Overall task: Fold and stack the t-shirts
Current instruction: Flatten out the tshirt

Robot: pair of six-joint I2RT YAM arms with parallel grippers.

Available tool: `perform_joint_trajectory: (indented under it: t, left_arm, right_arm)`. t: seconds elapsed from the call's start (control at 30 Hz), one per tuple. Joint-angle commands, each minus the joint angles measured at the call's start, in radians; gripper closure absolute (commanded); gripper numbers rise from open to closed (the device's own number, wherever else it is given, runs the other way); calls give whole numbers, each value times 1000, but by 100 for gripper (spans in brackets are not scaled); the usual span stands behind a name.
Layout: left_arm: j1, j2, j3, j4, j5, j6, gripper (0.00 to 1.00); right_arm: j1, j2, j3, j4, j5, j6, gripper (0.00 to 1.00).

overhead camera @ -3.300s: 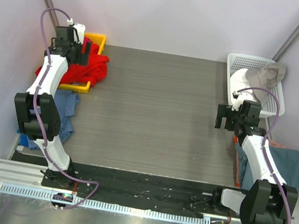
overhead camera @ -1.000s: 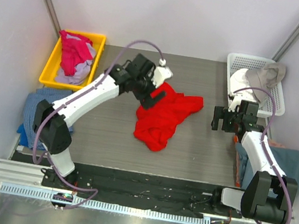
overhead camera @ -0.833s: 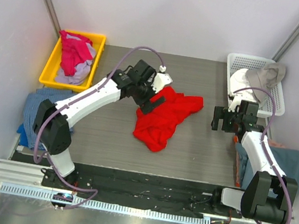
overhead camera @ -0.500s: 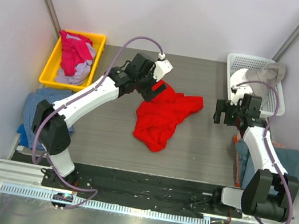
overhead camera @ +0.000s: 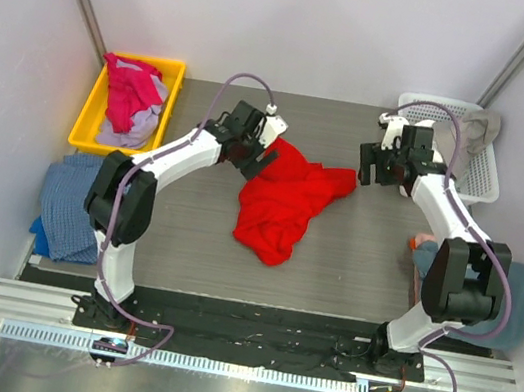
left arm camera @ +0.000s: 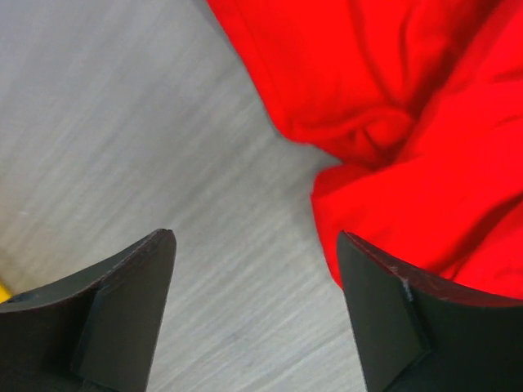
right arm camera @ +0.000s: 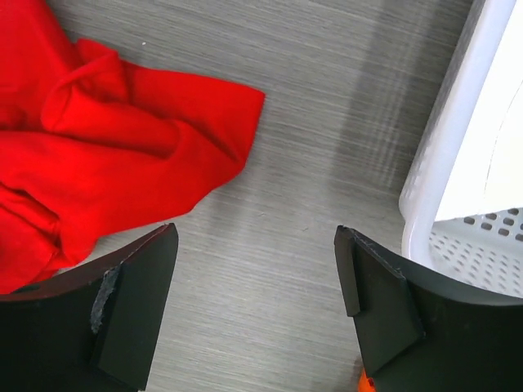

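Note:
A bright red t-shirt point(overhead camera: 291, 201) lies crumpled in the middle of the grey table. My left gripper point(overhead camera: 263, 161) hovers at its back left edge, open. In the left wrist view the left gripper point(left arm camera: 257, 314) has bare table between its fingers, and the red t-shirt point(left arm camera: 392, 98) lies ahead and under the right finger. My right gripper point(overhead camera: 370, 169) stands open just right of the shirt's far right corner. The right wrist view shows the right gripper point(right arm camera: 257, 306) empty over the table, the red t-shirt point(right arm camera: 122, 147) to its upper left.
A yellow bin point(overhead camera: 168, 68) at the back left holds a magenta t-shirt point(overhead camera: 129, 86) and a lavender one point(overhead camera: 129, 134). A white basket point(overhead camera: 459, 114), also point(right arm camera: 482, 163), stands at the back right. Blue cloth point(overhead camera: 73, 203) lies off the left edge, teal cloth point(overhead camera: 519, 302) off the right.
The red t-shirt went from the yellow bin to the table. In the last second my right gripper swung back and left toward its corner; the left gripper came down.

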Motion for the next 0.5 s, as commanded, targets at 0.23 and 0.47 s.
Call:
perform_joint_trajectory:
  t: [0.23, 0.47]
  left_arm:
    - [-4, 26, -13, -62, 288, -13, 31]
    - [-4, 73, -12, -65, 319, -10, 39]
  right_arm:
    - [18, 87, 140, -36, 30, -1, 15]
    - [29, 95, 163, -61, 49, -18, 16]
